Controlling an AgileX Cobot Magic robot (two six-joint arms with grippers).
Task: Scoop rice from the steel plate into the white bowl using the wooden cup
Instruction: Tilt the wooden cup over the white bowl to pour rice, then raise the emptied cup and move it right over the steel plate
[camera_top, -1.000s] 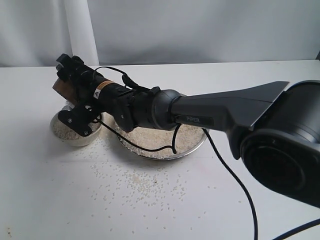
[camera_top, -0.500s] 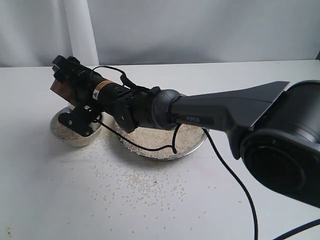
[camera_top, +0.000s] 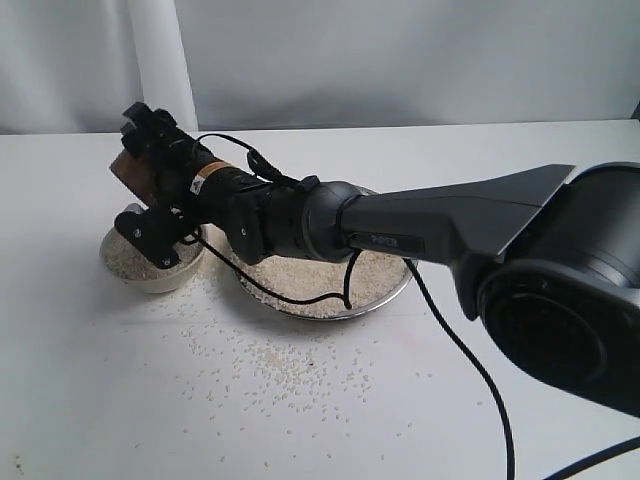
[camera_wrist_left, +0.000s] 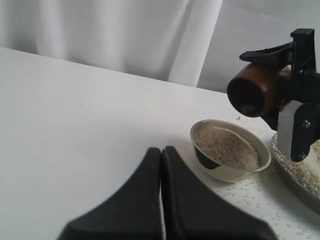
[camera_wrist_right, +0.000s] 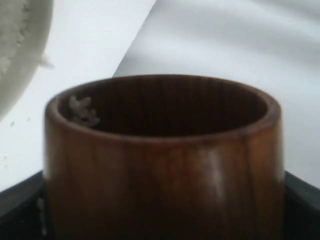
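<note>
One unreadable label (camera_top: 208, 172) — near wooden cup (camera_top: 127, 170)

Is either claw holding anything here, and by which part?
The right claw holds the wooden cup, its fingers clamped across the cup's outer sides. The left claw is shut and empty.

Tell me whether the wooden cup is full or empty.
Nearly empty: the wooden cup lies tipped sideways above the white bowl, its dark interior showing only a few clinging rice grains.

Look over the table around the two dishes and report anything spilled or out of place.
Loose rice is scattered over the table in front of the steel plate and white bowl, outside both dishes. A few grains cling inside the tipped wooden cup.
</note>
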